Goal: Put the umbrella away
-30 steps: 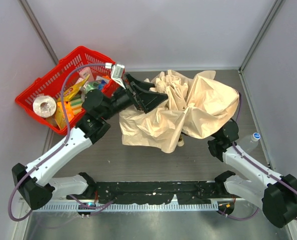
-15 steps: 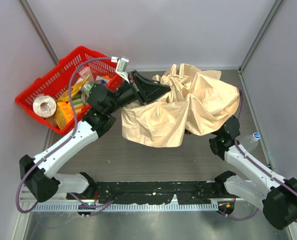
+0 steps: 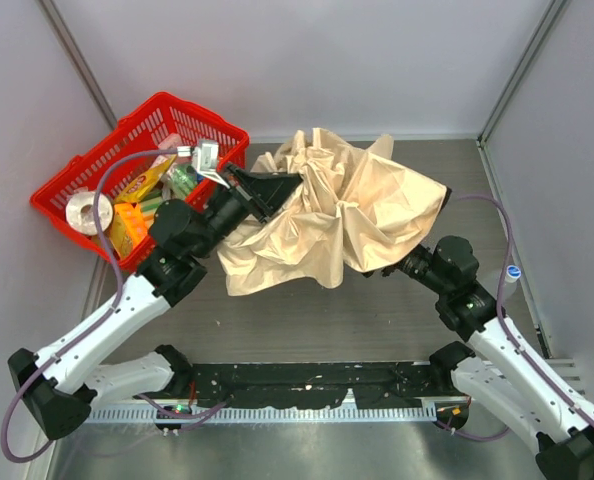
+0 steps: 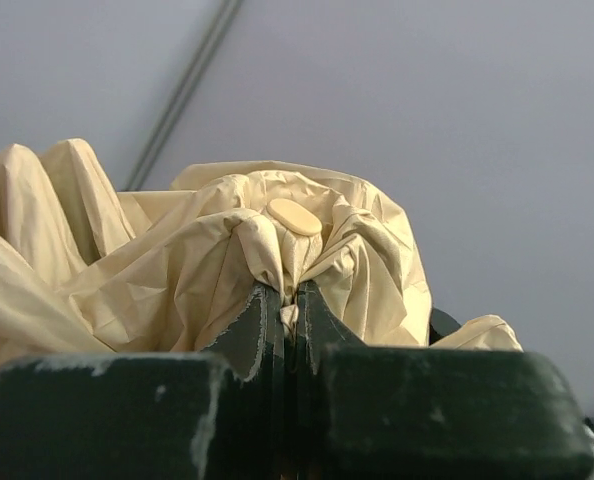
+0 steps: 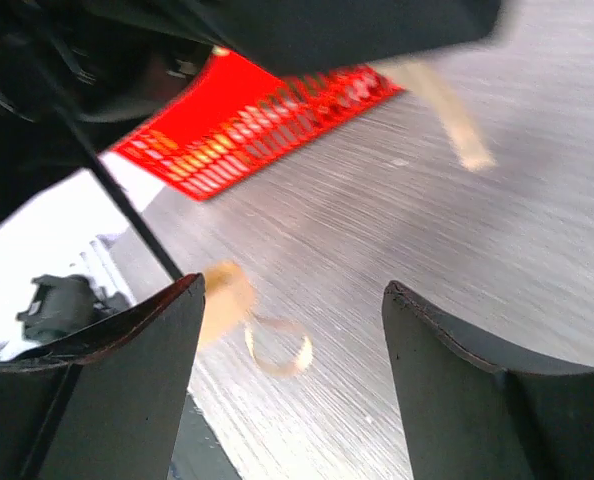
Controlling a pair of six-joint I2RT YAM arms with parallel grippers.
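Umbrella [image 3: 347, 215] hung crumpled above the table [image 3: 307, 312], the red basket [image 3: 102, 150] at its ten o'clock. We saw the left gripper [image 4: 289, 300] pinching its fabric at nine o'clock, and the right gripper [image 5: 292, 300] at five o'clock gaping empty by the cord loop [image 5: 277, 352].

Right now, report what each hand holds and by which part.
The left hand pinches the umbrella by a bunched fold of canopy fabric near its top. The right hand is open, holding nothing.
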